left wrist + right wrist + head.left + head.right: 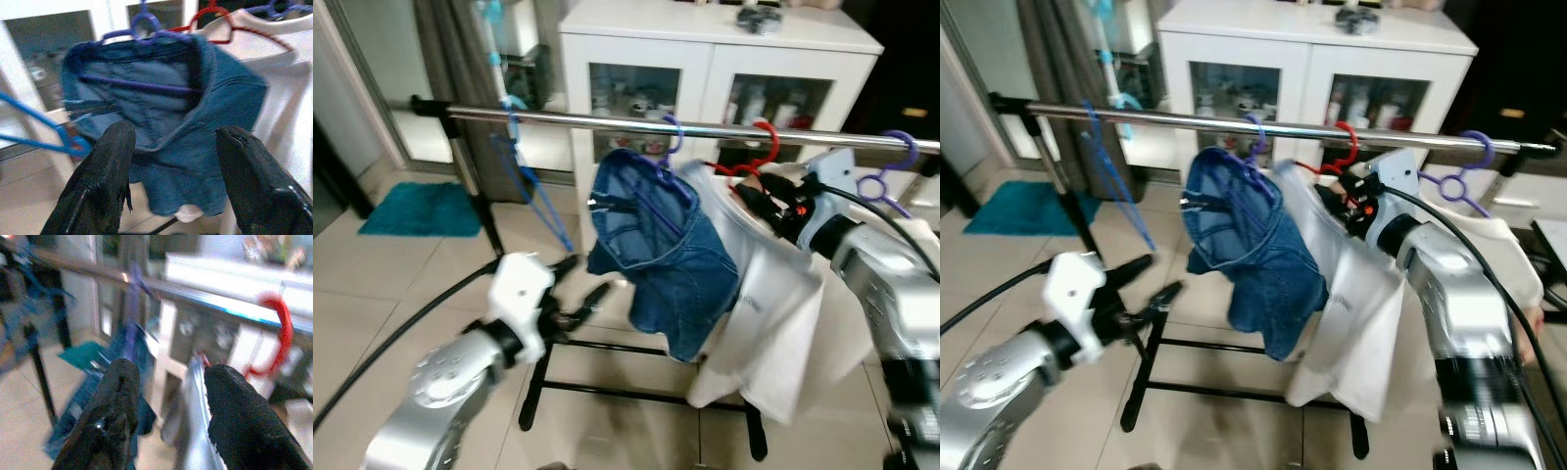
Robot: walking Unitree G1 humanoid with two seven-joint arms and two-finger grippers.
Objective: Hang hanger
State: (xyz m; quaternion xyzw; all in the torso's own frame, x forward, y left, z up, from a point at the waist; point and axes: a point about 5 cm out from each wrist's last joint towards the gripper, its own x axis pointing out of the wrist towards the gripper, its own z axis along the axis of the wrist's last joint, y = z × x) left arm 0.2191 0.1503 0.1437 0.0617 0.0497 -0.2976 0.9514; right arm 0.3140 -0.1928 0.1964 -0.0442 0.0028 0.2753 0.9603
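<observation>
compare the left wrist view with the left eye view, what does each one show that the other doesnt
Left wrist view alone: the denim garment's inside seen close up between the left gripper's open fingers, with the purple hanger's crossbar running through it.

Left eye view alone: the whole steel rail, the teal mat, and the right gripper up against the white shirt below the red hanger's hook.

Both: the denim garment, purple hanger, red hanger, white shirt, white cabinet, and empty blue hanger.

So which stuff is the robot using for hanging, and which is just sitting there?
For the job: rail, purple hanger, jeans, right gripper.

Just there: red hanger, white shirt, blue hanger, cabinet, teal mat, left gripper.
</observation>
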